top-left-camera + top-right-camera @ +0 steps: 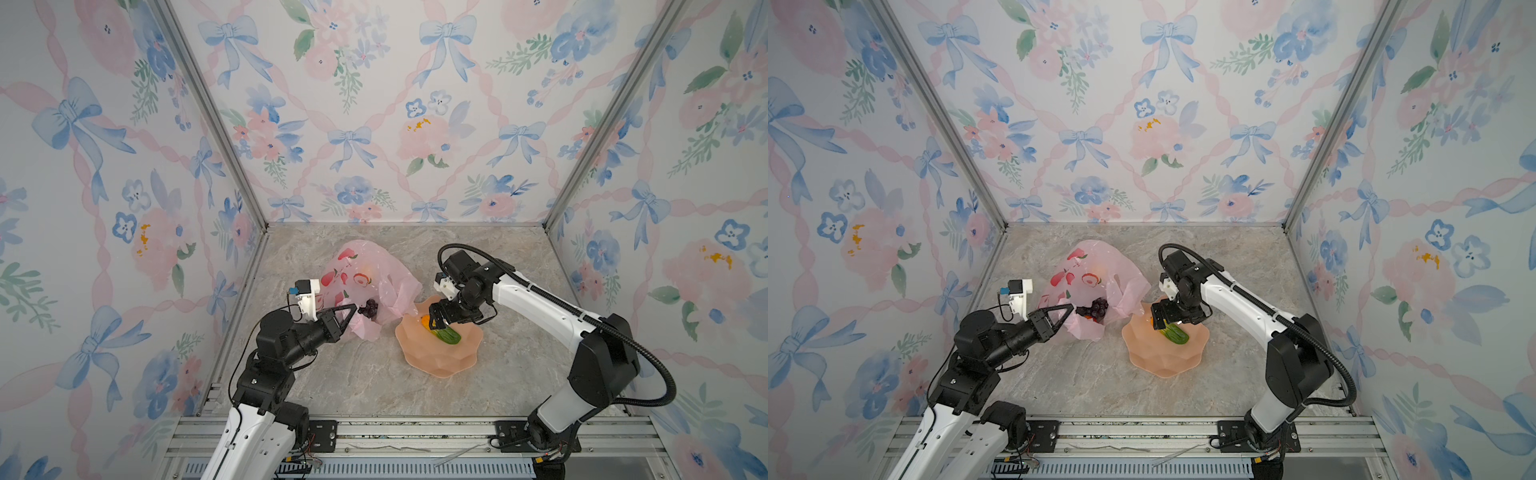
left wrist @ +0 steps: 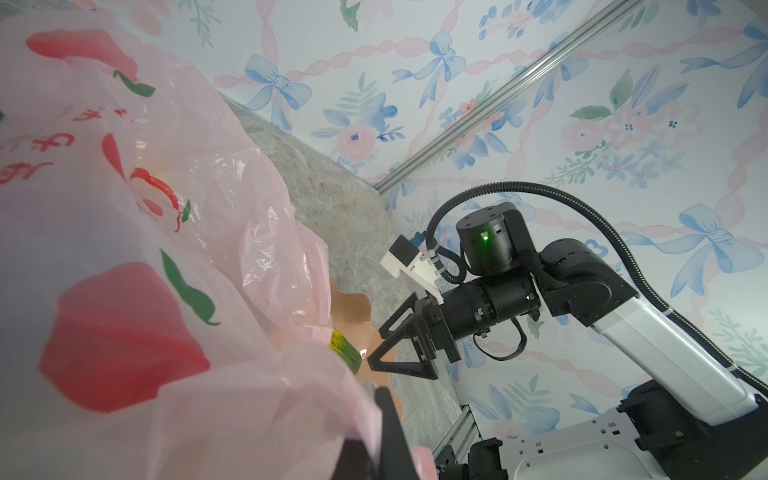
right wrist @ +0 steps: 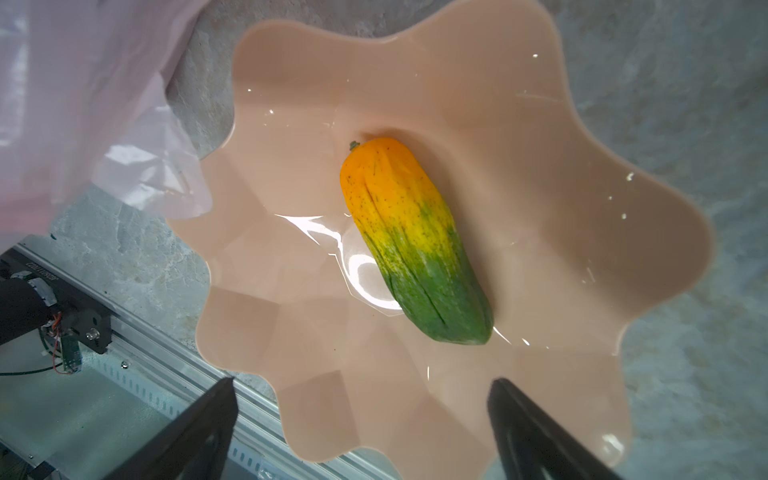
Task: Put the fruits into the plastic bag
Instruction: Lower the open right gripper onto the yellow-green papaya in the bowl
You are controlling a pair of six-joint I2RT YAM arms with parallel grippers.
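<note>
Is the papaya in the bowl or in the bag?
In the bowl. The papaya lies alone on its floor, with nothing gripping it, outside the pink bag.

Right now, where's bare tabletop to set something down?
Widest free patch: front tabletop between the bowl and the front rail. Also the back strip between the plastic bag and the back wall. Crowded: the middle, where bag, bowl, papaya, left end effector and right end effector cluster.

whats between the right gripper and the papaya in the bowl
Nothing but bare bowl. In the right wrist view the open right gripper is short of the papaya, and only the glossy peach floor of the bowl shows between them.
</note>
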